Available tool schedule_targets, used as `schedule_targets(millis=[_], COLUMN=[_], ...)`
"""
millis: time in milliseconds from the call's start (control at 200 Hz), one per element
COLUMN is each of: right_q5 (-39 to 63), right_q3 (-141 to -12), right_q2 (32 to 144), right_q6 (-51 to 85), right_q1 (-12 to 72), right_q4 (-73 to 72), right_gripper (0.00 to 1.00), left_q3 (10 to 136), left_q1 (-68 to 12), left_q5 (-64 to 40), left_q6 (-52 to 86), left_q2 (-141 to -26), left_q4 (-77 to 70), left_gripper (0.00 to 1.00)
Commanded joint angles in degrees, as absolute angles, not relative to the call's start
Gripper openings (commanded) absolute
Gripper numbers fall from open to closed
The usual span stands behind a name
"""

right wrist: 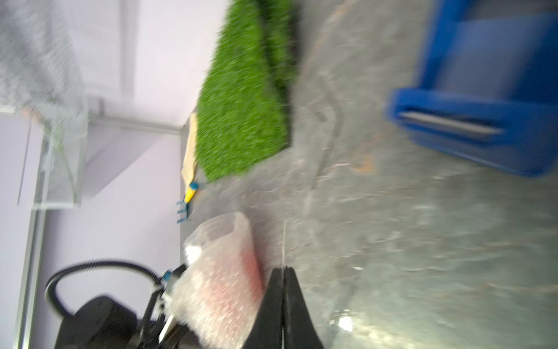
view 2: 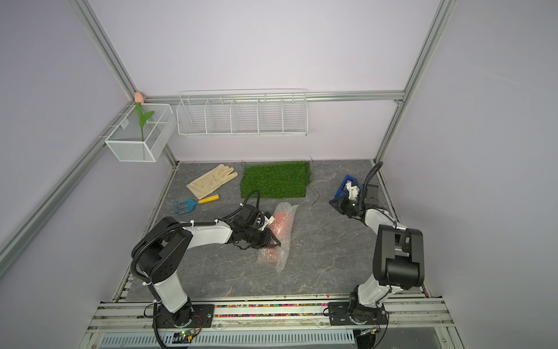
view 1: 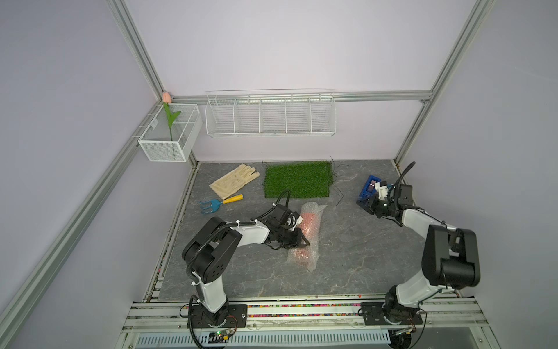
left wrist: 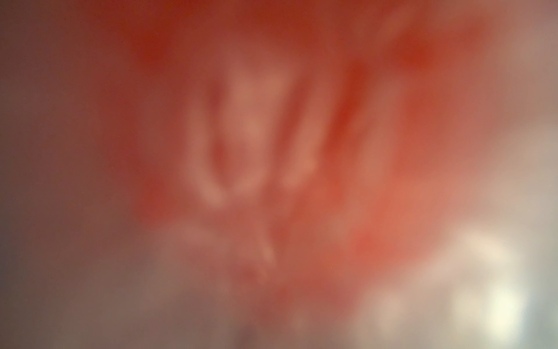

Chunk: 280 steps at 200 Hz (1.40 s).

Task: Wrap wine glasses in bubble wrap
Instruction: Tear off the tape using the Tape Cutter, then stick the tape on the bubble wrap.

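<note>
**Goblet rolled in wrap, left hand on the bundle**

The opaque orange-red plastic goblet (view 1: 310,223) lies on its side mid-bench, rolled inside the clear whitish bubble wrap sheet (view 1: 303,260). I see its colour only through the film. The roll rests on the grey stone-patterned bench (view 1: 362,266), just in front of the green artificial-grass mat (view 1: 299,182).

My left hand (view 1: 302,241) sits at the roll's middle, fingertips on the wrap. Clamped or loose, I cannot tell. The left wrist view gives nothing but an orange-red blur.

My right hand (right wrist: 283,272) is clenched, fingers pressed together, holding a thin strip. It is near the blue plastic box (view 1: 369,185), well apart from the roll.
</note>
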State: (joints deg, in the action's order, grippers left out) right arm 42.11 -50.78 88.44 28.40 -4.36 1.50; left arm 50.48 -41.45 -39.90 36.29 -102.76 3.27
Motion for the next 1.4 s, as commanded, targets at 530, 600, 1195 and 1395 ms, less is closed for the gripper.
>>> schedule_targets(millis=[530, 600, 1195, 1395], right_q5=[44.5, 46.0, 47.1, 46.0], right_q3=[-50.0, -51.8, -62.8, -63.7], right_q2=[78.7, 80.8, 97.9, 99.6], right_q6=[-6.8, -9.9, -20.3, -21.5], right_q1=[26.0, 26.2, 26.6, 26.7], right_q4=[18.4, 18.0, 26.7, 28.3], right_gripper=[0.07, 0.07, 0.07, 0.07], left_q3=[52.5, 53.5, 56.2, 57.4], left_q1=[-41.0, -41.0, -40.9, -40.8], left_q5=[-43.2, -43.7, -46.0, -46.3], left_q6=[28.6, 27.2, 24.6, 24.2], left_q2=[-103.9, -104.6, -107.0, -108.1], left_q4=[7.6, 9.2, 12.6, 13.3], left_gripper=[0.19, 0.19, 0.18, 0.18])
